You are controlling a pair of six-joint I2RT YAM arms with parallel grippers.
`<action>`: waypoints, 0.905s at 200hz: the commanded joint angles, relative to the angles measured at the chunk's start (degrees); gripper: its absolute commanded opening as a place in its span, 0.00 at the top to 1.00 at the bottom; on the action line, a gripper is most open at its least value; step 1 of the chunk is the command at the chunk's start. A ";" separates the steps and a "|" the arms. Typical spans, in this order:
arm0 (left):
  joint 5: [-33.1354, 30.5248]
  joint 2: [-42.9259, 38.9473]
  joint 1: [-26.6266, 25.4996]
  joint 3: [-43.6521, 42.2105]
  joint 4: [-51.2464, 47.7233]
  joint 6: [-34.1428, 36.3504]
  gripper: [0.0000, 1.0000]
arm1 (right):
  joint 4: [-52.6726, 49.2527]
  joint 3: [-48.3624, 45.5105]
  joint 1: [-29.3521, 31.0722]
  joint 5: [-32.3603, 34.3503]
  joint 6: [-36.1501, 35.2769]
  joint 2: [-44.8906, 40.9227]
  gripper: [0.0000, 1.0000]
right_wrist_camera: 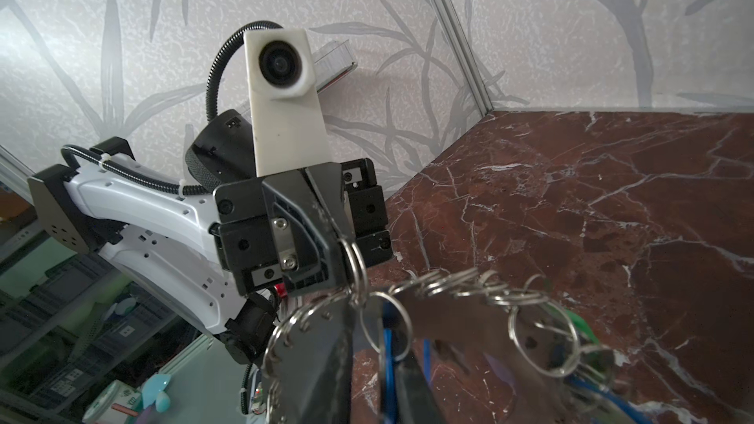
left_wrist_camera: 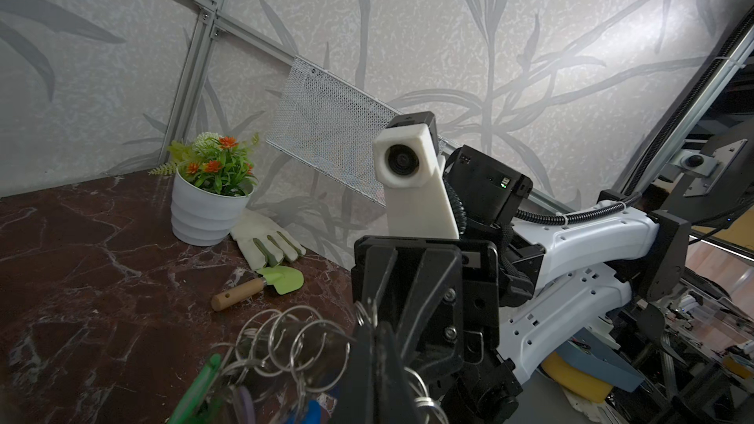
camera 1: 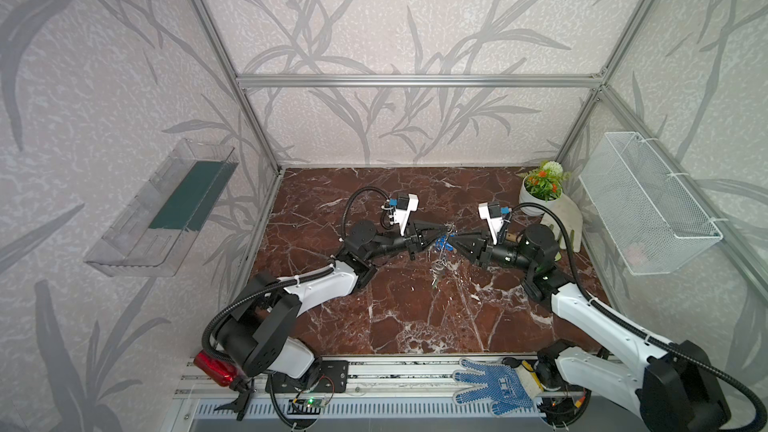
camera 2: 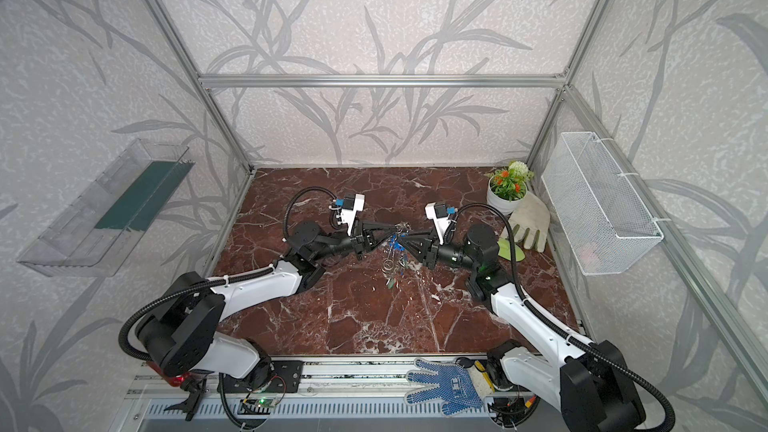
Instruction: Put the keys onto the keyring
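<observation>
Keyring [right_wrist_camera: 449, 312]: hung above tabletop [camera 1: 415, 317], keys [camera 1: 444, 243] beneath.
Left gripper [camera 1: 440, 229]: clamped on keyring.
Right gripper [camera 1: 455, 241]: beside keyring, closure unclear.

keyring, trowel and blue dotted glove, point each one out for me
keyring [right_wrist_camera: 449, 314]: right wrist view, on the flat grey metal rim.
trowel [left_wrist_camera: 238, 293]: left wrist view, on its wooden handle.
blue dotted glove [camera 1: 495, 388]: in a top view, on the palm.

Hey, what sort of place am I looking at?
Probably a robot test cell staged as a gardening corner: an aluminium frame with leaf-print wall panels, two robot arms over a marble-look tabletop, and props like a potted plant and a trowel.
</observation>
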 commanded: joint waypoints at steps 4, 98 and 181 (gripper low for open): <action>-3.50 -5.55 -0.53 2.20 0.08 3.11 1.00 | 1.64 0.17 0.32 -0.77 -0.55 -1.27 0.90; -8.49 -11.09 -2.45 2.15 -6.88 7.59 1.00 | -1.36 1.84 3.39 -2.73 -3.17 0.37 0.94; -13.71 -8.85 -6.65 2.10 -6.50 12.74 1.00 | -5.73 4.05 7.23 -3.98 -6.79 0.92 0.92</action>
